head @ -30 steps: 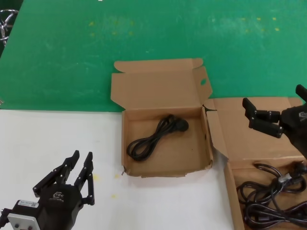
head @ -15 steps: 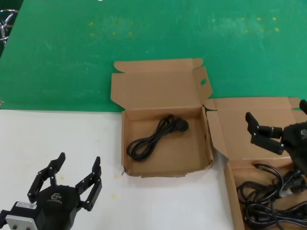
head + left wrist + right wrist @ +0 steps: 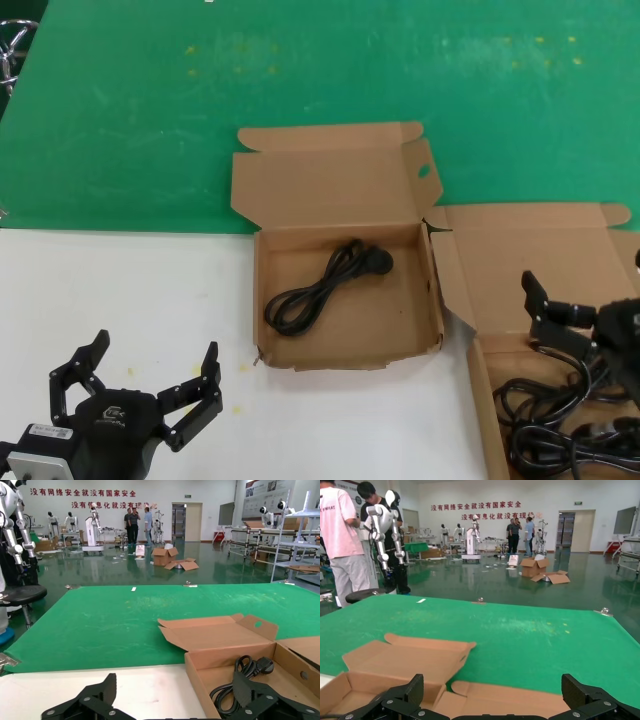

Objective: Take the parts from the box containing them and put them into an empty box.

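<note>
The parts are black power cables. One coiled cable (image 3: pixel 325 285) lies in the centre cardboard box (image 3: pixel 345 357), the empty box of the task, whose lid flap has an oval hole (image 3: pixel 424 170). Several tangled cables (image 3: pixel 550 420) fill the box containing them (image 3: pixel 478 400) at the lower right, its lid (image 3: pixel 520 245) folded back. My right gripper (image 3: pixel 584 280) hangs open over that box's rear edge, just above the cables, holding nothing. My left gripper (image 3: pixel 152 352) is wide open and empty over the white table, front left. The left wrist view shows its jaws (image 3: pixel 176 685) beside the centre box (image 3: pixel 200 672).
A green mat (image 3: pixel 300 70) covers the far half of the table and white tabletop (image 3: pixel 120 280) the near half. The two boxes stand almost touching. Beyond the table lies a hall floor with more boxes (image 3: pixel 540 570) and people (image 3: pixel 345 545).
My left gripper has spread its fingers much wider and drawn back toward me. My right gripper has come down from over the lid to just above the cables.
</note>
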`<action>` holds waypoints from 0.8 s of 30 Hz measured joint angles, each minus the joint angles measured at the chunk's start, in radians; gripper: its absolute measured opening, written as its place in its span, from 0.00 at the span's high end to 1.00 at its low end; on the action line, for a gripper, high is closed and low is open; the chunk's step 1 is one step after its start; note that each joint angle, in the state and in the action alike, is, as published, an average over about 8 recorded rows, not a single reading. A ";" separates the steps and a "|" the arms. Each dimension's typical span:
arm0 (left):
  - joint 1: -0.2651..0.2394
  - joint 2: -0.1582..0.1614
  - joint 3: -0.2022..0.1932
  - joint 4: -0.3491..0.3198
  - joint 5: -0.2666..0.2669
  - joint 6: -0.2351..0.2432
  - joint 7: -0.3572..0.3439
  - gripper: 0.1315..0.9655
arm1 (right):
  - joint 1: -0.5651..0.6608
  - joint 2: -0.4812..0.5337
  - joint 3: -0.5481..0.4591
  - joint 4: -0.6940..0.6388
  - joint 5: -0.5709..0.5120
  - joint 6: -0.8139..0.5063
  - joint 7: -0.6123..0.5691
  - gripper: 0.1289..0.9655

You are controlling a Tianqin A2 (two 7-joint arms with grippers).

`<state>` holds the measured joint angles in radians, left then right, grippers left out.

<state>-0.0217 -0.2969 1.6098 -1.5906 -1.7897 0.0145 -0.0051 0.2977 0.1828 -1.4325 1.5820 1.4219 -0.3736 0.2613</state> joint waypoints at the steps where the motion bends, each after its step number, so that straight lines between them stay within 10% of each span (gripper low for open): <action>1: 0.001 0.000 0.000 0.000 0.000 0.000 0.000 0.27 | -0.008 0.003 -0.005 0.000 0.010 0.010 -0.007 0.00; 24: 0.014 -0.002 -0.006 -0.006 -0.006 -0.009 0.003 0.01 | -0.189 0.074 -0.106 0.011 0.239 0.236 -0.165 0.00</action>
<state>-0.0079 -0.2988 1.6036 -1.5966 -1.7962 0.0053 -0.0019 0.1085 0.2572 -1.5387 1.5934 1.6609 -0.1374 0.0962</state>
